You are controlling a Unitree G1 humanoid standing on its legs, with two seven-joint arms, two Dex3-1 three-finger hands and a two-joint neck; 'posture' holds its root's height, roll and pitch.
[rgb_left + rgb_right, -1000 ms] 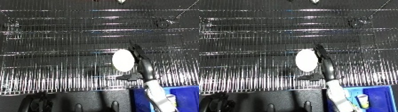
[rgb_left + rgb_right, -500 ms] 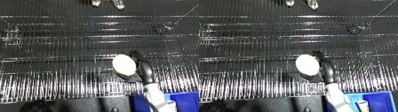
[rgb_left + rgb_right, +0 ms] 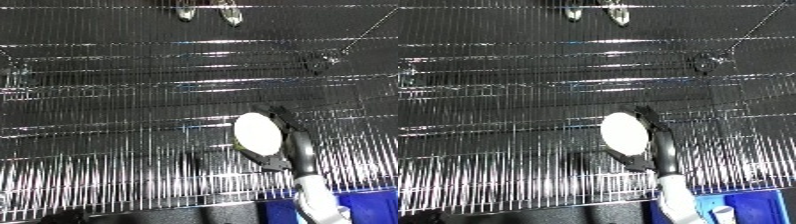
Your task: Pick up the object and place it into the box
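**Right hand held white object over wire surface; bin lay below-right**

The right hand (image 3: 289, 145) had its black fingers curled round the white object (image 3: 258, 132), an oval, pale thing whose long axis ran roughly up-down in the view, tilted slightly. The object sat on the left side of the hand, with the fingers wrapping its right edge and lower end, so it was clamped, not resting free. It appeared over the wire rack (image 3: 133, 125), the dark grid that filled most of both views; whether it touched the wires could not be told.

The relation that mattered: the blue bin (image 3: 753, 210) showed only at the bottom-right corner, near the forearm's base, so it lay behind and to the right of the held object. My read is that the carry had to come back toward the robot and rightward, the object leading away from the bin at that moment.

Left hand showed only its black top, at the bottom-left of both views. The right hand was the only one placed to finish the drop.
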